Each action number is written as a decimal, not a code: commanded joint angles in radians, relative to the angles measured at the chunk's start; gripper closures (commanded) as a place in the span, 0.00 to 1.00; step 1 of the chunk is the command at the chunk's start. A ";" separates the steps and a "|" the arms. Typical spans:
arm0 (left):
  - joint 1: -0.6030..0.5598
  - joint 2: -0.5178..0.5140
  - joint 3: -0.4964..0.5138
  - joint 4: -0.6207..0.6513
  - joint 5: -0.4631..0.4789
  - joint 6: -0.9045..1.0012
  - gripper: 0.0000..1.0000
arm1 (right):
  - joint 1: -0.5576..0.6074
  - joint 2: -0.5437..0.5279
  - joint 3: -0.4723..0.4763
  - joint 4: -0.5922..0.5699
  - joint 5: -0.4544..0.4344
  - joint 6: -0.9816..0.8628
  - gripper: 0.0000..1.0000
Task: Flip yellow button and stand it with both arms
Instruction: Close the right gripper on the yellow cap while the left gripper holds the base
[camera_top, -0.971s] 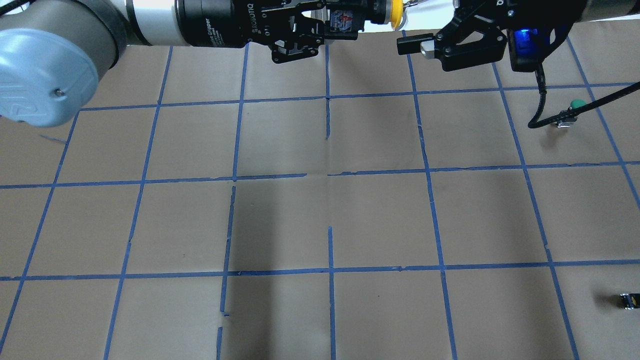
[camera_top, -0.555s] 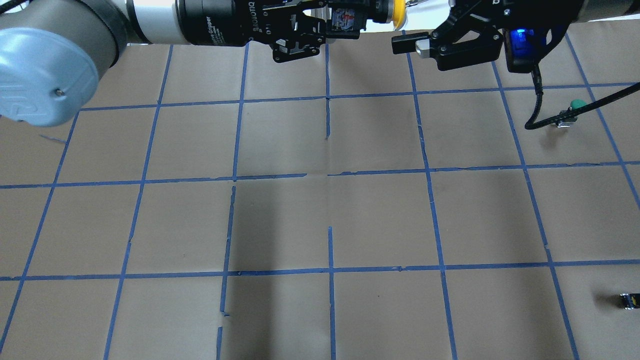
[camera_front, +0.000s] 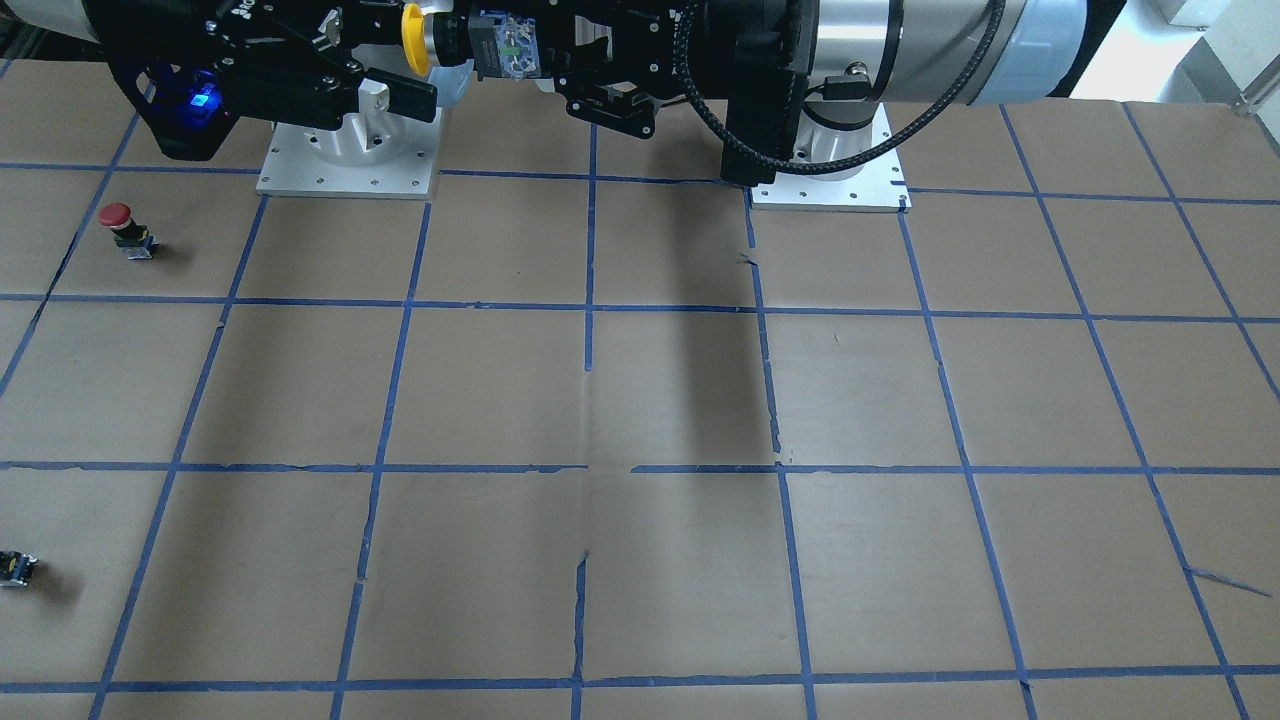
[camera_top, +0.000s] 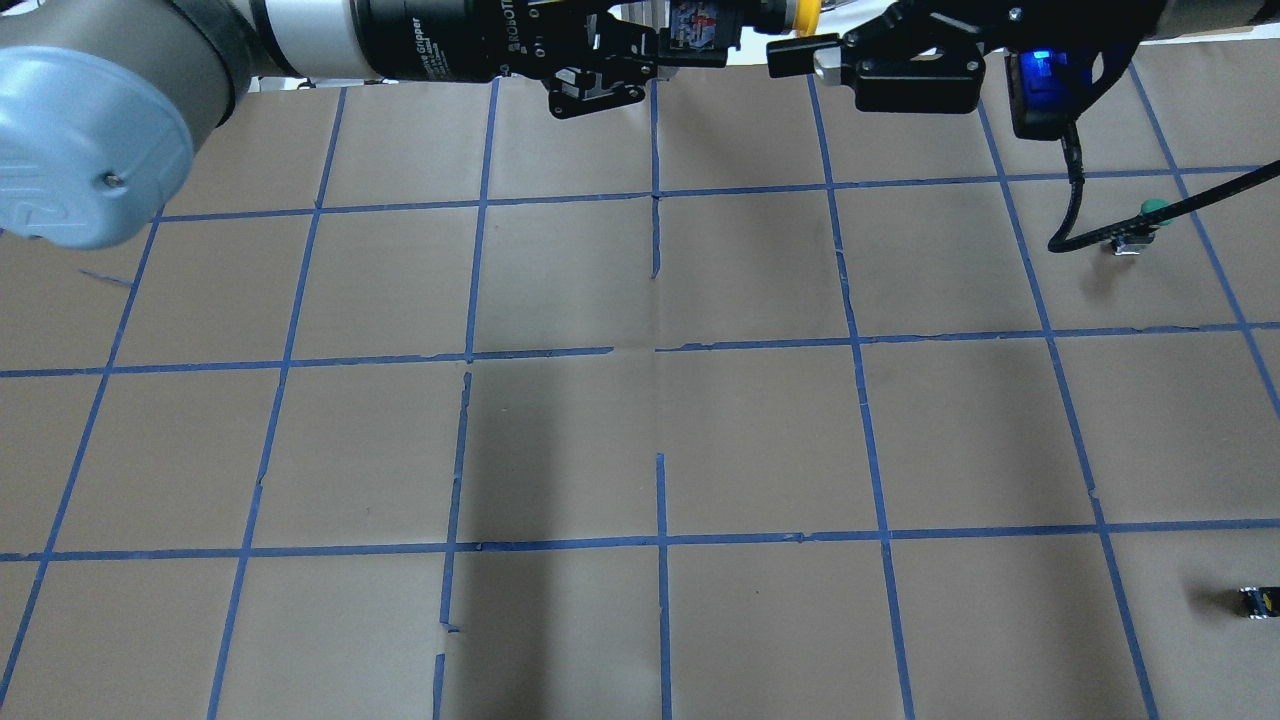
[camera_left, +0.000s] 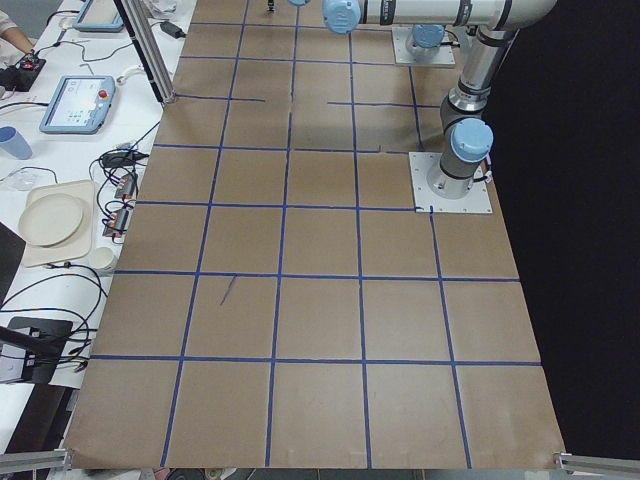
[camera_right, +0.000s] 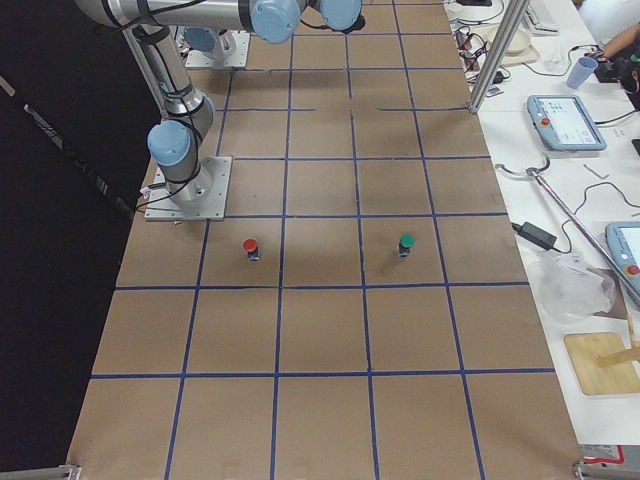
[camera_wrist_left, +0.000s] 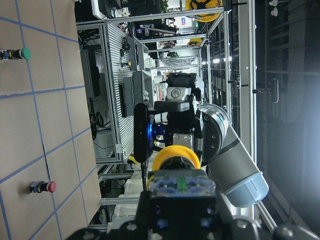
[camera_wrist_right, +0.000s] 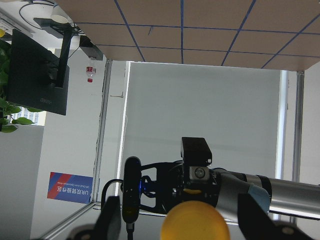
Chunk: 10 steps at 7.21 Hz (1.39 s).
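Out from the robot on the brown-papered table, a red-capped button stands near the right arm's base plate. A green-capped button stands farther out, a black cable crossing it in the overhead view. Raised above the table, the left gripper, lettered "ROBOTIQ" in white, clamps the base of the yellow button, held sideways, and the cap sits between the wide-spread jaws of the right gripper, touching neither.
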<state>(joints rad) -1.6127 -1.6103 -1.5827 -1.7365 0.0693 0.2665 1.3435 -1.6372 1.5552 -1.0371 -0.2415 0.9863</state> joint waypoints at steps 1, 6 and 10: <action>-0.001 0.003 0.000 0.000 -0.005 -0.004 1.00 | -0.003 0.000 -0.003 -0.003 0.002 -0.001 0.74; 0.000 0.010 -0.003 0.035 0.003 -0.089 0.28 | -0.003 -0.003 -0.003 -0.008 0.044 0.000 0.88; 0.016 0.013 0.003 0.035 0.041 -0.121 0.12 | -0.050 0.003 0.000 -0.049 0.024 0.002 0.89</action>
<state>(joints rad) -1.6063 -1.5984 -1.5826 -1.7013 0.0866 0.1646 1.3213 -1.6357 1.5539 -1.0597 -0.2086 0.9867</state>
